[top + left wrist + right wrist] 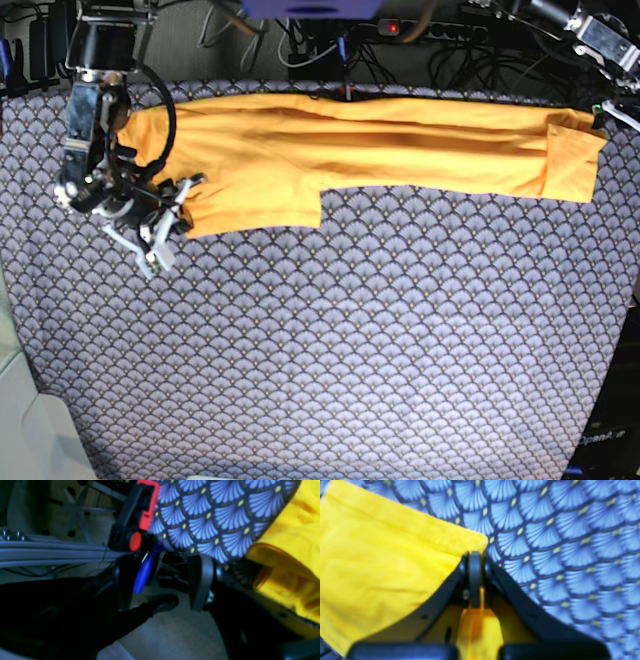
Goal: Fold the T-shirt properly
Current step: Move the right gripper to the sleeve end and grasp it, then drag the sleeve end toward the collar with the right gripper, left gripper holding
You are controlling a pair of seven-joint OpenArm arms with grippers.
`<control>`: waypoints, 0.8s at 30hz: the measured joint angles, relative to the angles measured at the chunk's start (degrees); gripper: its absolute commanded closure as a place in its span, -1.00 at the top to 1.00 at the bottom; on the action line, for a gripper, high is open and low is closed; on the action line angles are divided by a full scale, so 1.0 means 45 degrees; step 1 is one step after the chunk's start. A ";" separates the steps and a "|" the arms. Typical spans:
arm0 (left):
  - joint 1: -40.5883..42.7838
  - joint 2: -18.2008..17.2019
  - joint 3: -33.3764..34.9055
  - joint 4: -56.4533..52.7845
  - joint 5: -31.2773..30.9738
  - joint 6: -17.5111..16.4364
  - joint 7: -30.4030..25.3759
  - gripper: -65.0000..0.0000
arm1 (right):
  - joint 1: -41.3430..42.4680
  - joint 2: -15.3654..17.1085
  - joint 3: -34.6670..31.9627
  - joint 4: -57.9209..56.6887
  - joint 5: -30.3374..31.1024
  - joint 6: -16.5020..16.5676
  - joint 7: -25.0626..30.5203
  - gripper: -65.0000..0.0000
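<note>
Here my right gripper [475, 562] is clenched on a corner of the T-shirt [350, 150], which lies stretched along the far edge of the scallop-patterned cloth [350, 340]. It looks light and limp, best taken by hems and corners. My left gripper [162, 582] stands released off the table edge, grasping nothing.

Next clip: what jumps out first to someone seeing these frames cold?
The plain yellow-orange cotton T-shirt stands out, stretched in a long band along the far edge of the blue-grey scallop-patterned cloth. At the base view's left, the right gripper is shut on the shirt's corner, fabric pinched between its jaws. The left gripper hangs open off the cloth's edge, beside a red-and-black clamp.
</note>
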 measured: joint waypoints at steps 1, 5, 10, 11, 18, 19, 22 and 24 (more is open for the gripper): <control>0.0005 0.0000 0.0000 0.0000 0.0000 0.0000 0.0005 0.02 | -0.0151 0.0000 0.0000 0.0486 0.0063 -0.0005 0.0019 -1.00; -0.0005 0.0000 0.0000 0.0000 -0.0044 0.0000 -0.0005 0.02 | -0.0636 0.0034 -0.0432 0.1753 -0.0010 -0.0005 -0.0015 -1.00; 0.0000 0.0000 0.0015 -0.0005 0.0000 0.0000 -0.0005 0.02 | -0.1496 0.0029 -0.0831 0.3332 0.0083 0.0000 -0.0583 -1.00; 0.0005 -0.0005 0.0010 -0.0005 0.0000 0.0000 -0.0010 0.02 | -0.1749 0.0039 -0.0801 0.3798 0.0029 -0.0005 -0.0588 -1.00; 0.0039 -0.0078 0.0000 -0.0015 0.0005 0.0000 -0.0005 0.02 | -0.3026 0.0253 -0.0855 0.4794 0.0131 0.0010 -0.0398 -1.00; 0.0039 -0.0078 0.0000 -0.0019 0.0005 0.0000 -0.0005 0.02 | -0.3138 0.0398 -0.0855 0.4799 0.0175 0.0000 -0.0117 -1.00; 0.0000 -0.0073 0.0000 -0.0019 0.0000 -0.0005 -0.0005 0.02 | -0.3818 0.0525 -0.0782 0.4857 0.0097 0.0000 0.0699 -1.00; -0.0034 -0.0044 0.0000 0.0024 0.0005 -0.0005 0.0015 0.02 | -0.4405 0.0607 -0.0806 0.4833 0.0165 0.0034 0.1054 -1.00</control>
